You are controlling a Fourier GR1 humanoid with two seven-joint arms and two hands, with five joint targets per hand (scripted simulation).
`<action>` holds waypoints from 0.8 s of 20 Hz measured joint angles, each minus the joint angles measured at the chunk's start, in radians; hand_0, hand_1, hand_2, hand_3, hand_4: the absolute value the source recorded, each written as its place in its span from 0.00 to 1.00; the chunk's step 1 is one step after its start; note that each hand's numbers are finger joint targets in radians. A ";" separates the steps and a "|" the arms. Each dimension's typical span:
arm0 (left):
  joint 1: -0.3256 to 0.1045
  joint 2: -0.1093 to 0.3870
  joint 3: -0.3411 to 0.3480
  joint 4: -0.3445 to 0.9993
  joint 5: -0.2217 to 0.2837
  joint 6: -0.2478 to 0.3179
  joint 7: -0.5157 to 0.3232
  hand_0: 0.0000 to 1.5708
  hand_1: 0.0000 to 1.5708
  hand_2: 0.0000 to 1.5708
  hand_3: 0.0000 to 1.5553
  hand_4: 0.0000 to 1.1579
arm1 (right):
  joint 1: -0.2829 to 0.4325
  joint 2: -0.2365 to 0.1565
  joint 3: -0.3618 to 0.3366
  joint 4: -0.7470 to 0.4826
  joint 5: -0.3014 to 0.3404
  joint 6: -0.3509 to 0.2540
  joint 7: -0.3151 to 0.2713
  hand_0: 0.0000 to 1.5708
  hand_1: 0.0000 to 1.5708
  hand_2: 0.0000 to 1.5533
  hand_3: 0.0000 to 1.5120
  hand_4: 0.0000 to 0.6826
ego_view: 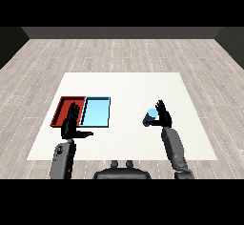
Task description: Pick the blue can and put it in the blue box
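- Looking down from the head view, I have a white table (pixel 124 83) filling the middle of the scene; it stands on a pale grey plank floor (pixel 119 52), and a dark wall (pixel 119 32) closes off the far side of the room.
- I can read no brand, label or writing on anything here.
- On the table's left part a red tray (pixel 61 106) and a light blue tray (pixel 96 111) lie side by side, touching along one edge.
- My left hand (pixel 71 124) sits over the near corner of the red tray; its fingers are straight, its thumb sticks out sideways, and it holds nothing.
- The blue can (pixel 149 117) is on the right part of the table, tilted, well apart from the light blue tray.
- My right hand (pixel 165 114) is against the can's right side; its fingers look only slightly bent, and I cannot tell whether they curl round the can.
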 measured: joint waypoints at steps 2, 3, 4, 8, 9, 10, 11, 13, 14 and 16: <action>-0.016 -0.001 0.000 0.008 -0.004 0.005 0.002 0.00 0.00 0.00 0.00 0.00 | -0.021 0.000 -0.005 0.031 -0.010 0.002 -0.001 0.00 0.00 0.00 0.00 0.00; -0.021 0.003 0.004 0.014 -0.004 0.003 0.001 0.00 0.00 0.00 0.00 0.00 | -0.040 0.007 -0.006 0.061 -0.008 -0.010 -0.011 0.00 0.00 0.00 0.00 0.00; -0.033 -0.001 0.003 0.036 -0.010 0.009 -0.011 0.00 0.00 0.00 0.00 0.00 | -0.047 0.007 -0.008 0.064 -0.014 -0.010 -0.002 0.00 0.00 0.00 0.00 0.00; -0.016 -0.013 -0.012 0.014 -0.022 0.021 -0.008 0.00 0.00 0.00 0.00 0.00 | -0.082 0.019 -0.003 0.132 -0.007 -0.028 -0.029 0.00 0.00 0.00 0.00 0.00; 0.003 -0.008 -0.010 -0.002 -0.016 0.013 -0.004 0.00 0.00 0.00 0.00 0.00 | -0.081 0.024 0.000 0.139 -0.007 -0.029 -0.039 0.00 0.00 0.00 0.00 0.00; -0.008 -0.004 -0.003 -0.001 -0.009 0.011 0.002 0.00 0.00 0.00 0.00 0.00 | -0.077 0.027 0.004 0.142 -0.005 -0.029 -0.046 0.00 0.00 0.00 0.00 0.00; 0.001 -0.004 -0.004 -0.012 -0.005 0.006 0.003 0.00 0.00 0.00 0.00 0.00 | -0.082 0.034 0.009 0.138 -0.003 -0.042 -0.042 0.00 0.00 0.00 0.00 0.00; 0.006 0.005 0.010 -0.005 0.007 -0.007 -0.005 0.00 0.00 0.00 0.00 0.00 | -0.095 0.027 0.008 0.151 -0.005 -0.047 -0.039 0.00 0.00 0.10 0.15 0.00; 0.010 0.004 0.005 -0.018 0.004 -0.004 0.003 0.00 0.00 0.00 0.00 0.00 | -0.096 0.023 0.003 0.145 -0.010 -0.055 -0.031 0.26 0.26 0.56 0.60 0.00; -0.004 0.003 0.007 -0.001 0.000 -0.002 -0.002 0.00 0.00 0.00 0.00 0.00 | -0.094 0.029 0.000 0.140 0.000 -0.104 -0.036 0.96 0.96 0.97 0.96 0.88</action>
